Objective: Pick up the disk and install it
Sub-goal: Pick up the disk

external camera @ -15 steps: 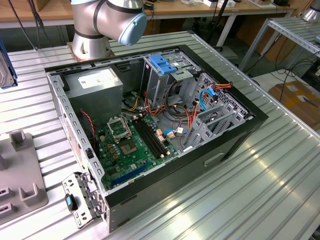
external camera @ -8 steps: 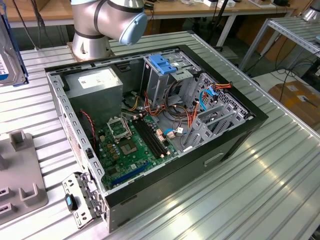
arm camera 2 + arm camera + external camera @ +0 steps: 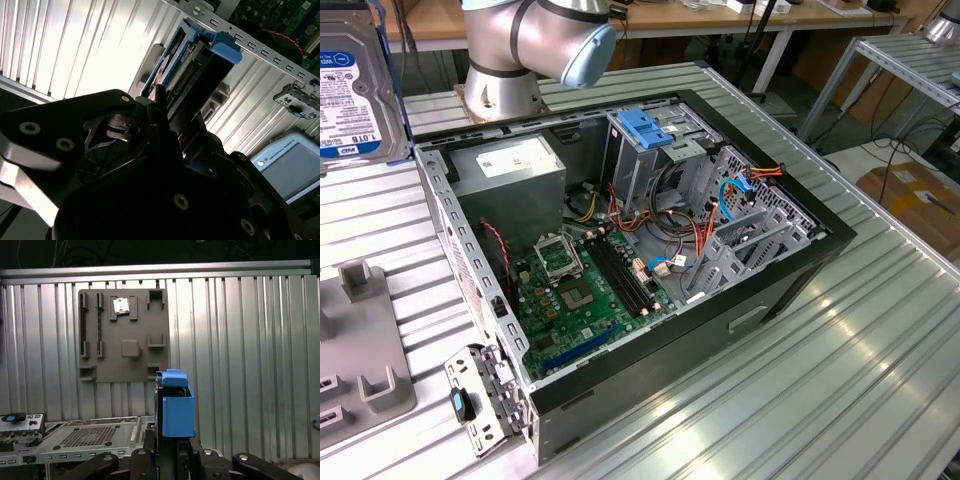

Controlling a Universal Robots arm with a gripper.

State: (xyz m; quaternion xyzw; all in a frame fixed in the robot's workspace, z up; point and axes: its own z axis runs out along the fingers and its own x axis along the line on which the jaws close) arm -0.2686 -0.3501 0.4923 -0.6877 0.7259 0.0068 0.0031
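The disk (image 3: 350, 90), a silver-black drive with a white and blue label in a blue carrier, hangs at the exterior view's far left, above the table and left of the open computer case (image 3: 790, 260). In both wrist views the disk (image 3: 200, 65) (image 3: 177, 410) stands edge-on between my black fingers, blue carrier end away from the wrist. My gripper (image 3: 175, 130) (image 3: 172, 452) is shut on the disk. The metal drive cage with a blue plastic top (image 3: 645, 130) sits at the back of the case.
Inside the case are a grey power-supply box (image 3: 510, 165), a green motherboard (image 3: 580, 290) and cables (image 3: 735, 195). A grey fixture plate (image 3: 360, 350) (image 3: 122, 335) lies on the ribbed table beside the case. A loose metal bracket (image 3: 480, 400) lies near the case's front corner.
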